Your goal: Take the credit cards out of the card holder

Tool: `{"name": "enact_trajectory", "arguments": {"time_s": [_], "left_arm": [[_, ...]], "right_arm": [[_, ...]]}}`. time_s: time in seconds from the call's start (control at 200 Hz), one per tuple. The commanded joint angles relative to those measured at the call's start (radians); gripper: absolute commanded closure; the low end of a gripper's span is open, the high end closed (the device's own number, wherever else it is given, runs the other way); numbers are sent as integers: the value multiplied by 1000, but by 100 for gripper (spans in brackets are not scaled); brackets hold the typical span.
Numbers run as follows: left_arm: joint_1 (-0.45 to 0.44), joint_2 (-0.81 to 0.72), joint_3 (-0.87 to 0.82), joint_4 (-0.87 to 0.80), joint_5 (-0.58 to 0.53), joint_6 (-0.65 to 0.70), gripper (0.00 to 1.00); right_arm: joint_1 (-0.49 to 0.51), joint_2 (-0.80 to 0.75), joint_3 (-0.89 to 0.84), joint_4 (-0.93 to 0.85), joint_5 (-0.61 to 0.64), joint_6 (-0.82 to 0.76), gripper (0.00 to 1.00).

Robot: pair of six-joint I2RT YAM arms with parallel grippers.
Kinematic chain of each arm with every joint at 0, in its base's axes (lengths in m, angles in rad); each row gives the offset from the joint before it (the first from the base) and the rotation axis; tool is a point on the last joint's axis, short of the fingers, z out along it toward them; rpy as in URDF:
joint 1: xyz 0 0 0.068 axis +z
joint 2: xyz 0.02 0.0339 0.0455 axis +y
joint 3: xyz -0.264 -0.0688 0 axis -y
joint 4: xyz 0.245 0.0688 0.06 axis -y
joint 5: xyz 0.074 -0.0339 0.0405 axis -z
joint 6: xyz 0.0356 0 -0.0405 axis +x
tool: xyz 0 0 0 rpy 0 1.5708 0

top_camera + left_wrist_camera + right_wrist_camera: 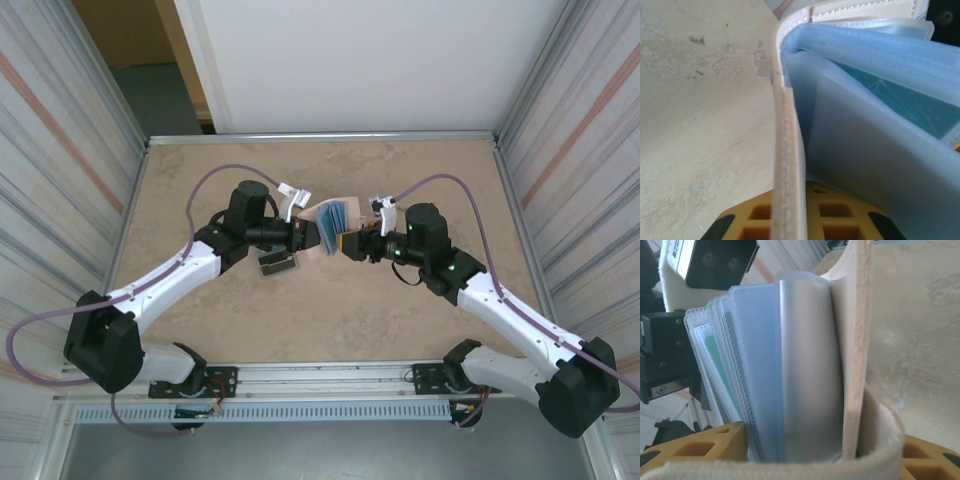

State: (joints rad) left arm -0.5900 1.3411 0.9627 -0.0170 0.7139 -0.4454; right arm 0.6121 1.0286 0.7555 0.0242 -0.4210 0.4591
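The beige card holder (328, 222) hangs spread open above the table's middle, held up between my two grippers. My left gripper (312, 238) is shut on one beige cover (786, 150), whose edge runs between its yellow fingers (840, 210). Pale blue sleeves (875, 165) fan out to the right, and a teal card (905, 100) shows inside one. My right gripper (351, 243) stands around the other side. Its yellow fingers (715, 442) flank the sleeve stack (800, 365) and the second cover (858, 340), with a gap left on the right. The tab strap (790, 467) crosses in front. A teal card (715, 360) shows between the sleeves.
A flat dark-and-teal rectangular item (277, 263) lies on the tan table (330, 330) just under my left wrist. Ribbed side walls (60, 180) close in the table left and right. A metal rail (320, 375) runs along the near edge.
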Motion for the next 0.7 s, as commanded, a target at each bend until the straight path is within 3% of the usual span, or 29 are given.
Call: {"name": "enact_trajectory", "arguments": {"time_s": [0.0,0.697], "left_arm": [[1,-11,5,79,58,12,100],[1,-11,5,99,73,-3,100]], "right_arm": [[-11,-28,-20,61,-44,21,44],[-25,-86,-59,99,-39,41,29]]}}
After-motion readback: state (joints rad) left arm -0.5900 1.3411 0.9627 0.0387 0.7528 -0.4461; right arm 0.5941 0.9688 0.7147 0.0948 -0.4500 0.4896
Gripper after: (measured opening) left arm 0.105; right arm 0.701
